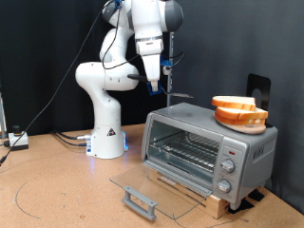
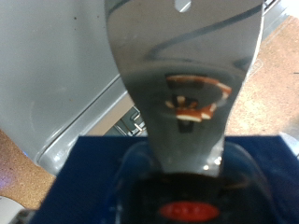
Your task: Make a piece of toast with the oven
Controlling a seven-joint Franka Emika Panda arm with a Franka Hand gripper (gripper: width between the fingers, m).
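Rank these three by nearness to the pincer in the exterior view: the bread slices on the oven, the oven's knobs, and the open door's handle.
1. Bread slices: stacked on the oven's top, to the exterior view's right of the pincer.
2. Knobs: on the oven's front, lower right.
3. Door handle: lowest, on the dropped glass door near the exterior view's bottom.

One oven (image 1: 204, 152), door open; one wire rack (image 1: 185, 147); two knobs (image 1: 227, 173). Three bread slices (image 1: 238, 109), stacked on the oven's roof. One robot arm (image 1: 119, 76); one gripper (image 1: 157, 87). One tabletop (image 1: 57, 190).
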